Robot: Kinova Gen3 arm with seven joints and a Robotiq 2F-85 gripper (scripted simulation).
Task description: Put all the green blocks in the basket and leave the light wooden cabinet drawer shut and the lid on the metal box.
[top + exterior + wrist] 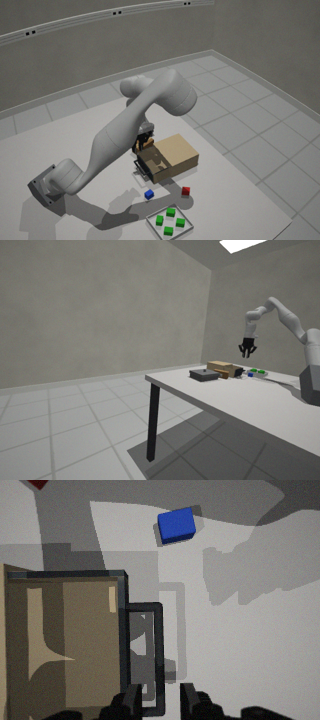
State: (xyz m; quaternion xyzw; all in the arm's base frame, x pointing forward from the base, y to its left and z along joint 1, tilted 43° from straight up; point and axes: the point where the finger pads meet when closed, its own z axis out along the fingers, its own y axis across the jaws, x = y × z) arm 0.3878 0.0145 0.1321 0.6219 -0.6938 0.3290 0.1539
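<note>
Wooden drawer stands open near the counter's far edge; above its handle, the gripper holds nothing, jaws slightly apart. Best lower beside the handle, then push squarely until flush. Four green blocks sit in the basket.

From my station I can see a blue block left of a red block, with pale tiled floor beyond the table's far edge.
</note>
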